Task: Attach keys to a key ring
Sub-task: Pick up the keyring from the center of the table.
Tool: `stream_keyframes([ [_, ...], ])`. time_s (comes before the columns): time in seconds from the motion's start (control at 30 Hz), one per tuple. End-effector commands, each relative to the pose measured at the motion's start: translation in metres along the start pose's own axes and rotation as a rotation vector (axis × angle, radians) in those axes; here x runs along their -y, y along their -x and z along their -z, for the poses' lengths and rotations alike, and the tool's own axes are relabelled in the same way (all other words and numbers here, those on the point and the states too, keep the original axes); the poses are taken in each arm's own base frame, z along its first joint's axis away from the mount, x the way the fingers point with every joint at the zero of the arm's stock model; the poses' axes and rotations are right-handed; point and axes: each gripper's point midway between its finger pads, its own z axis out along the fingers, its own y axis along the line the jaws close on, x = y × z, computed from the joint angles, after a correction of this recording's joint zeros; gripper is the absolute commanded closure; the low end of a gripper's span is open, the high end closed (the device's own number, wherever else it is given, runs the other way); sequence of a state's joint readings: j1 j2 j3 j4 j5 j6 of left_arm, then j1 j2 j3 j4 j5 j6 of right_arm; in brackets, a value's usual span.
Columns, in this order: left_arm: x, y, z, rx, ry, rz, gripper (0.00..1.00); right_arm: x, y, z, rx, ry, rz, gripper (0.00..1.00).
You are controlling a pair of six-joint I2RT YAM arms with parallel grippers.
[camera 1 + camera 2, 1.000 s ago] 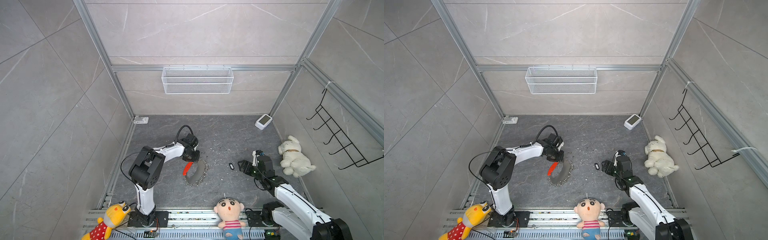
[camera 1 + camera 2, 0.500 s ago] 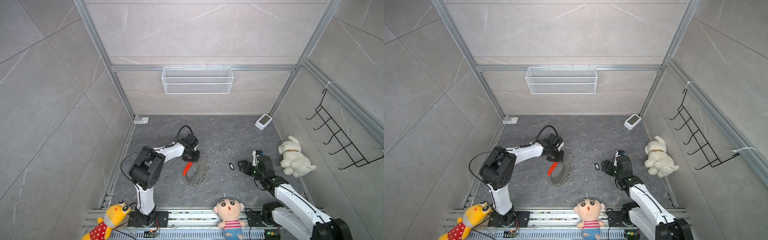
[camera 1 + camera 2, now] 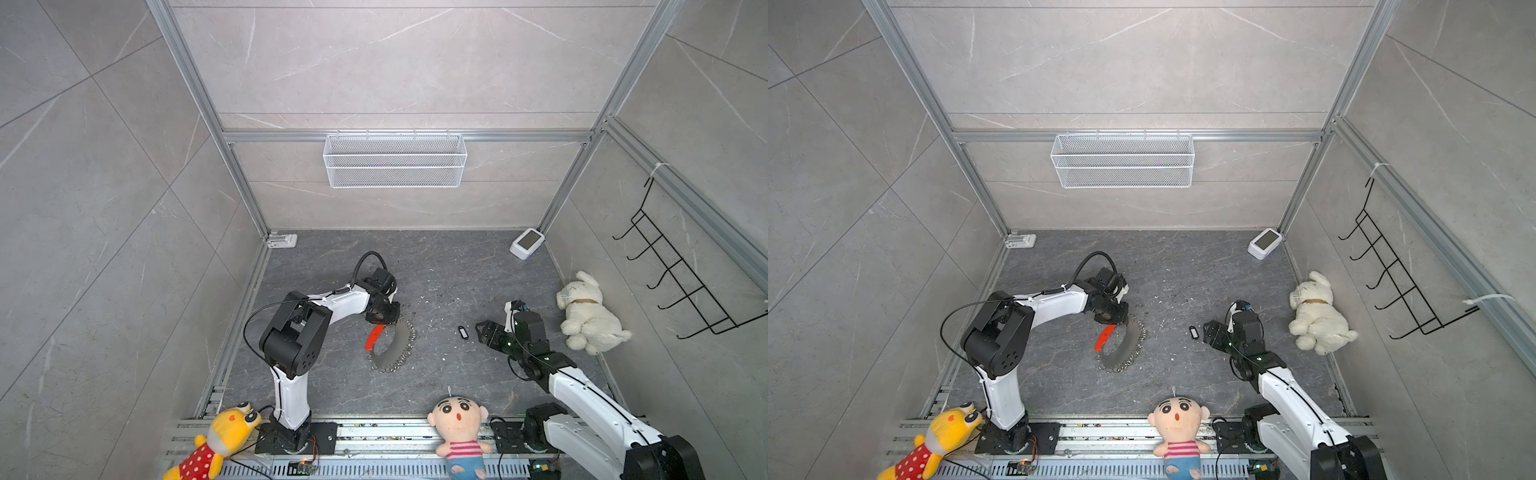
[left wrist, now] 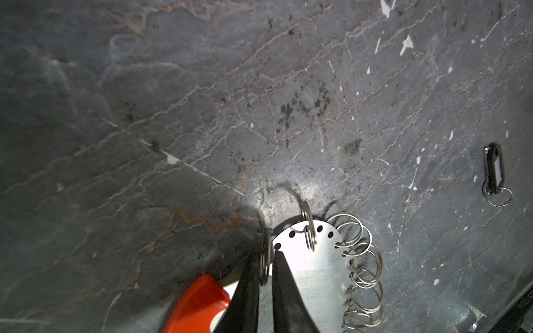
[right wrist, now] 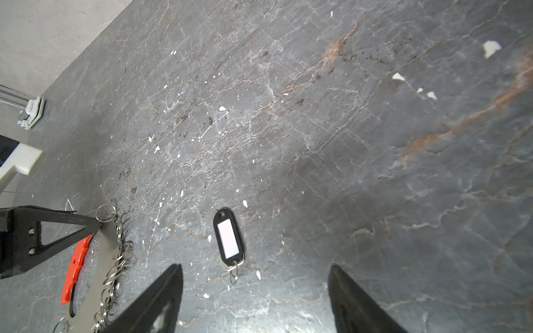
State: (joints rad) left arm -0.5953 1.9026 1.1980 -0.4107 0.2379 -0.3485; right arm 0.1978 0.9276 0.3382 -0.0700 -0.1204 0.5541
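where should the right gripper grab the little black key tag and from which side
Pinch the black key tag across its narrow width, on the long edges at mid-body, coming straight down with the open right gripper. It lies flat on the table, so only the thin side edges offer a hold; its small split ring looks too thin.

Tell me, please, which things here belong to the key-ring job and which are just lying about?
Job: key ring, in the shut left end effector; black key fob; open right end effector.
Lying about: white plush dog, doll, yellow plush toy, wire basket.
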Motion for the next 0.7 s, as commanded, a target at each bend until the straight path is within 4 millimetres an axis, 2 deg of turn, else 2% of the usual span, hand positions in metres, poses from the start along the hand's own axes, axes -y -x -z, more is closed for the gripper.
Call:
stream_keyframes([
  [0.0, -0.001, -0.008, -0.004, -0.025, -0.001, -0.010, 0.90, -0.005, 0.007, 0.001, 0.017, 0.011, 0.015, 0.19],
  [0.2, -0.002, -0.007, 0.000, -0.018, 0.008, -0.018, 1.00, -0.004, 0.007, 0.001, 0.017, 0.007, 0.015, 0.19],
  [0.4, -0.004, -0.007, 0.008, 0.012, 0.023, -0.040, 1.00, -0.004, 0.007, 0.002, 0.018, 0.008, 0.016, 0.19],
  [0.5, 0.000, 0.002, 0.021, 0.093, 0.016, -0.074, 1.00, -0.004, 0.007, 0.002, 0.019, 0.007, 0.016, 0.19],
  [0.57, 0.009, 0.010, 0.036, 0.184, -0.018, -0.116, 1.00, -0.003, 0.007, 0.002, 0.018, 0.005, 0.015, 0.19],
  [0.67, 0.033, 0.021, 0.059, 0.334, -0.134, -0.226, 1.00, -0.004, 0.008, 0.002, 0.021, 0.007, 0.016, 0.19],
])
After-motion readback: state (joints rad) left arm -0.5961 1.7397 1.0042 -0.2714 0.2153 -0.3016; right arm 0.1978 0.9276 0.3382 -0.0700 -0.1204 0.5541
